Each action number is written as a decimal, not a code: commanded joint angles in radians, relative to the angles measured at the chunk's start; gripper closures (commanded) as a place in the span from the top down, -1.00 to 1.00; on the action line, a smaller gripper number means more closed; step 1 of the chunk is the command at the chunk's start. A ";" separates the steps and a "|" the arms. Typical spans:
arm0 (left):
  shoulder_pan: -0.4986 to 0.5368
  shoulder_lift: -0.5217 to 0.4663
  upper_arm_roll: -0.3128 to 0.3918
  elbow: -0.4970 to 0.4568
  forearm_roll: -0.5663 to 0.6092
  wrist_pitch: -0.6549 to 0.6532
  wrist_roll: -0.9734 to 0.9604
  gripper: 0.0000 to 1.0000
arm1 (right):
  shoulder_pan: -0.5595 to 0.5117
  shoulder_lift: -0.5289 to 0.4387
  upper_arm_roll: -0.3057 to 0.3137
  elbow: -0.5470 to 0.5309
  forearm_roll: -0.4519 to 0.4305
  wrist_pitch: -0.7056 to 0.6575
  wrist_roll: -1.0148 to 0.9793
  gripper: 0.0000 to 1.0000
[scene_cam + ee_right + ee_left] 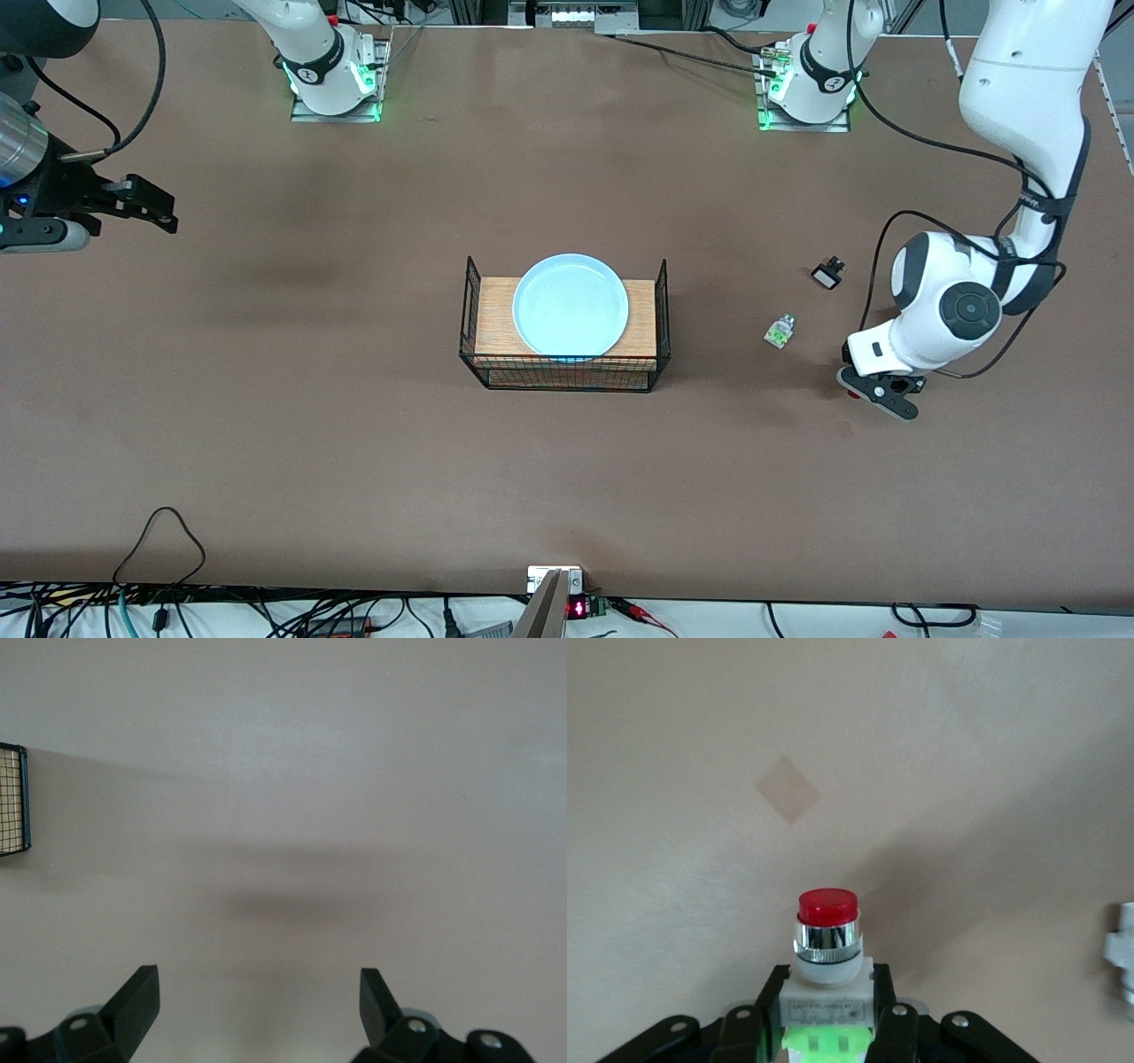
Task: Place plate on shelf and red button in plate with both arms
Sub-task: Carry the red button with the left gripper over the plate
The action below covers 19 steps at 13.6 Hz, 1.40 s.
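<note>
now the left tool (828,1028), low at the left arm's end of the tabletop (266,399), pinches the red button (827,943), just lifted; next: carry it to the plate (570,304) on the basket (563,372), while the right tool (259,1001) waits spread.

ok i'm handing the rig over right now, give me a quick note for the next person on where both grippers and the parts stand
Left gripper: shut on the red button, low at the table toward the left arm's end, by its whitish body, red cap pointing out past the fingertips.
Right gripper: open, empty, waiting over bare table toward the right arm's end.
Plate: already on the wooden board in the wire basket at mid-table.
Nearby, untouched: a white-green part and a small black part, between the basket and the left gripper.
Done: plate placed, button gripped.
Left: carry the button over and set it down.
</note>
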 commanded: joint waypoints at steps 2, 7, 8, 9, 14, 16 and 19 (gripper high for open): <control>0.000 -0.074 -0.079 0.138 0.005 -0.283 0.001 -0.86 | -0.005 0.004 0.012 0.003 0.014 -0.001 -0.004 1.00; -0.004 -0.081 -0.139 0.389 -0.294 -0.668 -0.064 -0.87 | -0.005 0.006 0.013 0.010 0.016 -0.001 -0.001 1.00; -0.004 -0.081 -0.156 0.426 -0.355 -0.721 -0.133 -0.87 | -0.005 0.006 0.012 0.010 0.014 -0.001 -0.001 1.00; -0.006 -0.081 -0.184 0.451 -0.383 -0.756 -0.225 -0.87 | -0.007 0.006 0.012 0.010 0.014 -0.001 0.001 1.00; -0.096 -0.075 -0.371 0.497 -0.391 -0.776 -0.791 -0.86 | -0.010 0.005 0.009 0.018 0.016 0.001 -0.002 1.00; -0.203 -0.055 -0.363 0.512 -0.391 -0.740 -0.928 -0.86 | -0.010 0.006 0.009 0.023 0.016 -0.001 -0.002 1.00; -0.279 -0.003 -0.362 0.521 -0.390 -0.582 -1.052 -0.86 | -0.011 0.006 0.009 0.024 0.016 -0.001 -0.005 1.00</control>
